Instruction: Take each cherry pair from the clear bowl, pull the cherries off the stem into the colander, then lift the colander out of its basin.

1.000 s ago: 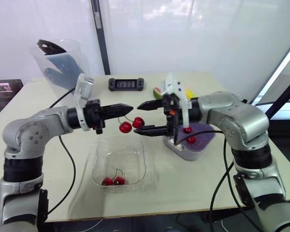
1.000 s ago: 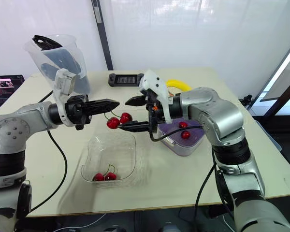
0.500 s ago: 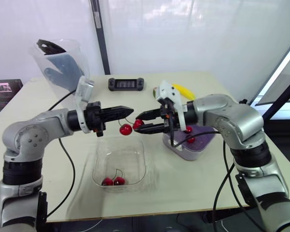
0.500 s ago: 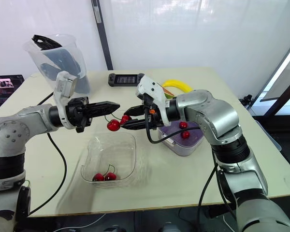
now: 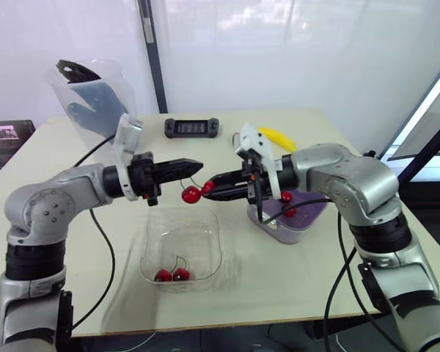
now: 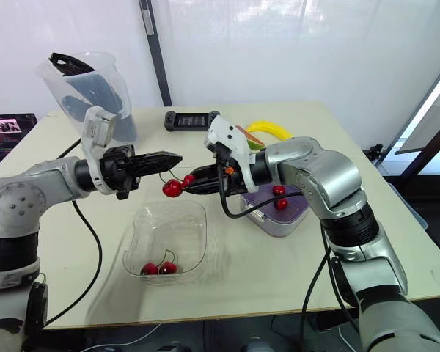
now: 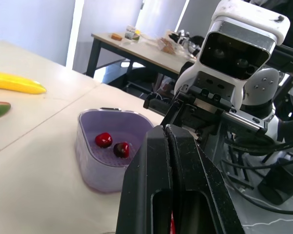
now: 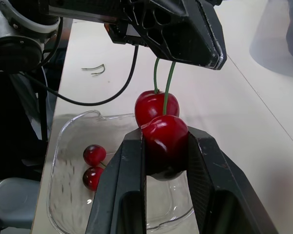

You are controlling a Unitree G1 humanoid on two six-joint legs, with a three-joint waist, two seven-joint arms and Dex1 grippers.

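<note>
The desk (image 5: 279, 290) is viewed from the head by both eye views, facing forward and down from mid-distance; one scene is shared, slightly offset. Along the left tool (image 7: 165, 132) the colander (image 7: 95, 168) and the right arm (image 7: 244, 48) are seen at close range. Along the right tool (image 8: 166, 139) the cherry pair (image 8: 157, 106) and bowl (image 8: 63, 141) are seen very close, with the left tool faced head-on.

Beige table (image 5: 279, 286): clear bowl (image 5: 218, 242) at 6 o'clock, purple basin (image 5: 282, 233) at 3, black controller (image 5: 192, 127) at 12, banana (image 5: 277, 137) at 1, clear jug (image 5: 88, 95) at 10. Black cable (image 5: 106, 257) runs across the 8 o'clock side.
</note>
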